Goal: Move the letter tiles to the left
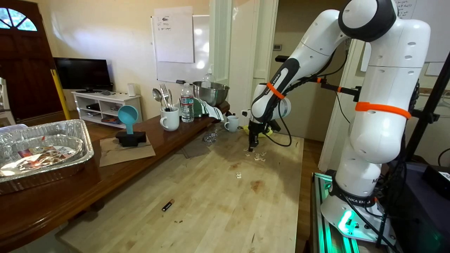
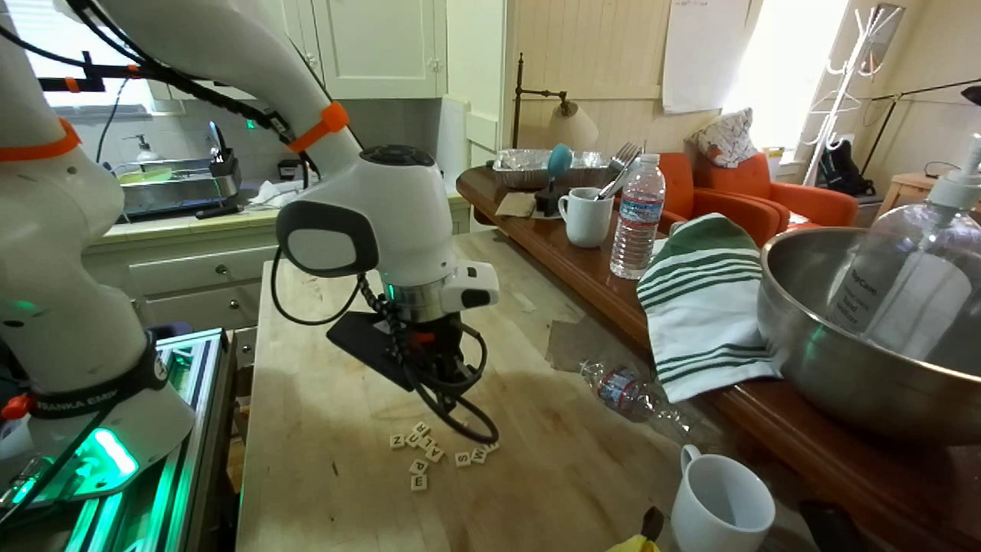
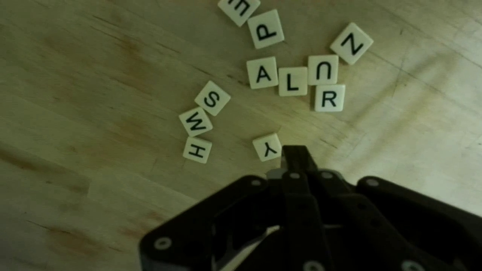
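Observation:
Several letter tiles (image 3: 292, 81), pale squares with black letters, lie face up on the light wooden table in the wrist view. The Y tile (image 3: 267, 147) is right beside the tip of my gripper (image 3: 296, 155); whether they touch I cannot tell. Left of it, the S tile (image 3: 212, 98), W tile (image 3: 196, 121) and H tile (image 3: 197, 149) form a short line. My gripper is shut, its fingers together with nothing between them. In an exterior view it points down at the table by the main cluster of tiles (image 1: 260, 155), while a small bit of tiles (image 1: 238, 175) lies apart, nearer that camera.
On the table are a battery (image 1: 168, 205), a crumpled plastic bottle (image 2: 625, 389), a white mug (image 2: 720, 506) and a yellow thing (image 2: 634, 545) at the frame's edge. A raised dark wooden counter (image 1: 140, 168) runs along one side, bearing a steel bowl (image 2: 828, 376). A cable loop hangs by the gripper.

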Controlling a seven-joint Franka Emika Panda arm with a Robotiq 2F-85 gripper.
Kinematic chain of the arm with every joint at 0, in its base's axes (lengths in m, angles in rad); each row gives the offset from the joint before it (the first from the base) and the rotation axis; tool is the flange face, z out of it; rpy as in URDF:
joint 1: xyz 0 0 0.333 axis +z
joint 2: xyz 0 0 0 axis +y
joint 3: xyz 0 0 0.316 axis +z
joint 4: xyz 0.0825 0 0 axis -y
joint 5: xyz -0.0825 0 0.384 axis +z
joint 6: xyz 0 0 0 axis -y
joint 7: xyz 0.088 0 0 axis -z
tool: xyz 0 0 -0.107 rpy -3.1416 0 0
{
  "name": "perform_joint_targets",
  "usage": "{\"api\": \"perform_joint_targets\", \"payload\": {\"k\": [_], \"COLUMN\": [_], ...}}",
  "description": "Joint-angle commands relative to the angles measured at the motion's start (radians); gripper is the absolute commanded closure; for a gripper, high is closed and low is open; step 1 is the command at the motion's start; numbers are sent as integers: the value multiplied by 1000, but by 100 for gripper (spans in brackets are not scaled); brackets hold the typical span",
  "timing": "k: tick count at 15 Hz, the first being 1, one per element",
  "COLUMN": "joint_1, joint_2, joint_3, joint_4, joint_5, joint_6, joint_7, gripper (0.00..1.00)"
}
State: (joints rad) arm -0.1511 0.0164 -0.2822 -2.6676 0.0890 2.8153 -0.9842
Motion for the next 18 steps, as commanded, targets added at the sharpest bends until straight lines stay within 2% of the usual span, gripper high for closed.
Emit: {"api": "perform_joint_targets", "payload": {"k": [1,7,13,18], "joint_1": [0,-2,-4,-11], "joint_2": [1,41,69,121], "joint_3": [0,3,29,34], "joint_4": [0,20,42,72], "joint_5": [0,26,200,240], "joint_6": [0,26,30,46], "joint_7": [0,-71,-266,-334], "gripper": [100,100,100,100]}}
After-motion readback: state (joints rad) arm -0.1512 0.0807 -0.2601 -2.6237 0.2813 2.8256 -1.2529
